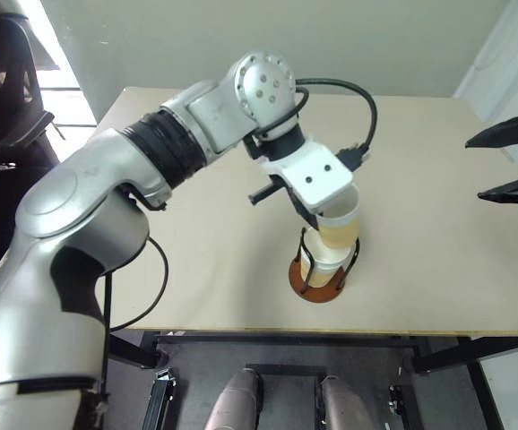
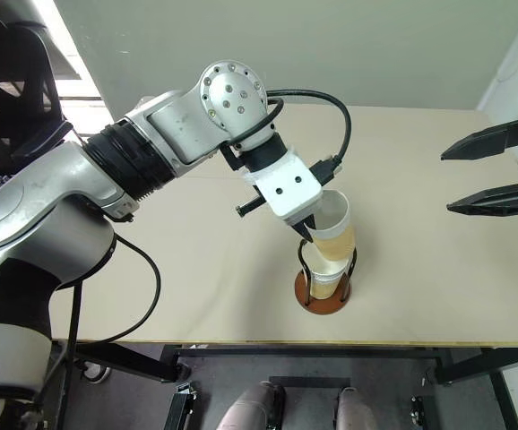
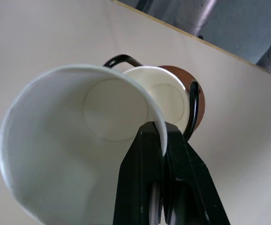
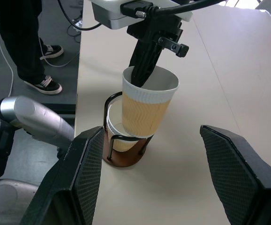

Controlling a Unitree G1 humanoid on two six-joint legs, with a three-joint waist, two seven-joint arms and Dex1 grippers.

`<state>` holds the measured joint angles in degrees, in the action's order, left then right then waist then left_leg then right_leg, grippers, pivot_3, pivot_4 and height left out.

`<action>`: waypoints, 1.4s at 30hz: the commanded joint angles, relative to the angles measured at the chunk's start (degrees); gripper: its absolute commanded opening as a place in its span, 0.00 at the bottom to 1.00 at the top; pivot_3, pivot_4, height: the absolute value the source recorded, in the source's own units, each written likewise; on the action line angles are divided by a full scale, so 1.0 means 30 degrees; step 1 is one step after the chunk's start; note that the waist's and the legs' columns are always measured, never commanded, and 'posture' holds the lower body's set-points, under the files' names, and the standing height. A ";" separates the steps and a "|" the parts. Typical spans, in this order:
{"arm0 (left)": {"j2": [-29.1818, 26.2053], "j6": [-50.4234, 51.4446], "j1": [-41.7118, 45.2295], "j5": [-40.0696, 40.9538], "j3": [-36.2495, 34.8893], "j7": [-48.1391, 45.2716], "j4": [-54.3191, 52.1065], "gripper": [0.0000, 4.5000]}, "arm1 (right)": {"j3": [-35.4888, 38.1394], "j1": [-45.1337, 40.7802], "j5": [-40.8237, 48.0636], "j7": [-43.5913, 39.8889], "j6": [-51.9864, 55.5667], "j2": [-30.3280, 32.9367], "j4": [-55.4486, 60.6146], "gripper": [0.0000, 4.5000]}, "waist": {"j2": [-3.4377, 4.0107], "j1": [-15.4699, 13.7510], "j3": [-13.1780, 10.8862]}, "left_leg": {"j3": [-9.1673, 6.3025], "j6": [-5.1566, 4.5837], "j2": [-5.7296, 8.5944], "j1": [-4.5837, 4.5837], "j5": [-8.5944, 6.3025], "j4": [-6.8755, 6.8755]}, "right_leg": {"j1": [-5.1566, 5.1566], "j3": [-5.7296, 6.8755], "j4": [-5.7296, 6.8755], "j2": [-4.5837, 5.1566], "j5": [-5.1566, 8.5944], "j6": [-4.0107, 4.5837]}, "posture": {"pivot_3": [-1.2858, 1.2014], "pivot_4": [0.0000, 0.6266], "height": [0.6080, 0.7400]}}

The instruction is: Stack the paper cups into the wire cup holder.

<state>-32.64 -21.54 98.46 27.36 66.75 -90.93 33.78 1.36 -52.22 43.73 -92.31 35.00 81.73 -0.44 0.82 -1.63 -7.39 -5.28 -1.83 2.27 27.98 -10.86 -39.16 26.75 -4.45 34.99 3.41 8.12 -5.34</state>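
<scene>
The wire cup holder (image 1: 317,287), a reddish-brown disc with black wire loops, stands near the table's front edge. One tan paper cup (image 1: 323,263) sits upright inside it. My left gripper (image 1: 312,219) is shut on the white rim of a second paper cup (image 1: 341,227), one finger (image 3: 142,183) inside it and the other outside. This cup hangs tilted, its bottom above the rim of the lower cup (image 4: 114,125), off to one side. My right gripper (image 1: 508,161) hovers open and holds nothing, off to the right above the table.
The tan table (image 1: 196,260) is bare around the holder, whose base sits close to the front edge (image 1: 241,330). A black chair (image 1: 4,125) stands at the far left. A person's legs (image 4: 25,42) stand on the floor beside the table.
</scene>
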 commanded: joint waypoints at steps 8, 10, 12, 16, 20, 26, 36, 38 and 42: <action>-0.1147 0.0159 0.0420 0.0713 0.0861 -0.0525 -0.1709 0.00 | 0.0516 -0.0022 -0.0022 -0.0063 -0.0526 0.0405 -0.0064 0.73 | 0.0002 0.0007 0.0001 | -0.0002 0.0004 -0.0002 -0.0004 -0.0003 0.0006 | 0.0000 0.0004 -0.0003 -0.0007 0.0000 -0.0001 | 0.52 0.24 1.00; -0.1580 0.0249 0.0652 0.1052 0.1119 -0.0525 -0.2159 0.00 | 0.0467 -0.0079 -0.0081 -0.0063 -0.0622 0.0388 -0.0157 0.73 | 0.0003 0.0010 0.0001 | -0.0004 0.0008 -0.0003 -0.0005 -0.0005 0.0008 | 0.0000 0.0004 -0.0003 -0.0009 0.0001 -0.0001 | 0.52 0.24 1.00; -0.1923 0.0353 0.0881 0.1351 0.1397 -0.0525 -0.2487 0.00 | 0.0393 -0.0106 -0.0133 -0.0063 -0.0809 0.0388 -0.0320 0.73 | 0.0002 0.0010 0.0001 | -0.0007 0.0008 -0.0004 -0.0004 -0.0005 0.0007 | 0.0002 0.0001 -0.0004 -0.0008 0.0000 0.0000 | 0.52 0.24 1.00; -0.2306 0.0405 0.1170 0.1709 0.1849 -0.0525 -0.2848 0.00 | 0.0249 -0.0073 -0.0186 -0.0063 -0.1241 0.0446 -0.0619 0.73 | 0.0003 0.0010 0.0001 | -0.0011 0.0011 0.0001 -0.0004 -0.0007 0.0006 | 0.0000 0.0002 -0.0006 -0.0007 -0.0001 0.0002 | 0.52 0.24 1.00; -0.2339 0.0289 0.1290 0.1712 0.1985 -0.0525 -0.2798 0.00 | 0.0196 -0.0035 -0.0161 -0.0063 -0.1490 0.0536 -0.0808 0.73 | 0.0003 0.0008 0.0001 | -0.0019 0.0015 0.0000 -0.0005 -0.0009 0.0005 | -0.0001 0.0002 -0.0002 -0.0005 -0.0002 0.0004 | 0.52 0.24 1.00; -0.2266 -0.0069 0.1643 0.1566 0.1843 -0.0525 -0.2353 0.00 | 0.0272 0.0303 0.0051 -0.0063 -0.1746 0.0892 -0.0847 0.73 | 0.0004 0.0008 0.0001 | -0.0017 0.0037 -0.0002 -0.0004 -0.0025 0.0008 | 0.0000 0.0000 -0.0013 -0.0004 0.0001 0.0002 | 0.52 0.24 1.00; -0.2710 -0.0125 0.2260 0.2127 0.2173 -0.0525 -0.2453 0.00 | 0.0121 0.0210 0.0060 -0.0063 -0.1860 0.0949 -0.0883 0.73 | 0.0004 0.0004 0.0001 | -0.0025 0.0051 -0.0005 -0.0003 -0.0038 0.0012 | 0.0004 0.0001 -0.0017 -0.0011 0.0003 0.0003 | 0.52 0.24 1.00; -0.2728 -0.0061 0.2285 0.2205 0.2230 -0.0525 -0.2510 0.00 | 0.0074 0.0175 0.0048 -0.0063 -0.1880 0.0927 -0.0893 0.73 | 0.0004 0.0000 0.0001 | -0.0028 0.0051 -0.0003 0.0001 -0.0039 0.0011 | 0.0003 -0.0002 -0.0022 -0.0008 0.0004 0.0003 | 0.52 0.24 1.00; -0.2940 0.0173 0.2288 0.2569 0.2378 -0.0525 -0.3151 0.00 | 0.0002 0.0105 0.0019 -0.0063 -0.1899 0.0938 -0.0903 0.73 | 0.0004 0.0001 0.0001 | -0.0024 0.0059 -0.0001 0.0001 -0.0055 0.0012 | 0.0005 -0.0001 -0.0028 -0.0008 0.0007 0.0001 | 0.52 0.24 1.00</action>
<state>-40.77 -21.13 102.91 33.79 74.35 -90.92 25.38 0.98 -50.67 43.25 -92.31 29.79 83.31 -3.14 0.83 -1.63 -7.39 -5.35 -1.64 2.26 27.99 -11.03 -39.12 26.76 -4.46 34.91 3.38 8.15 -5.34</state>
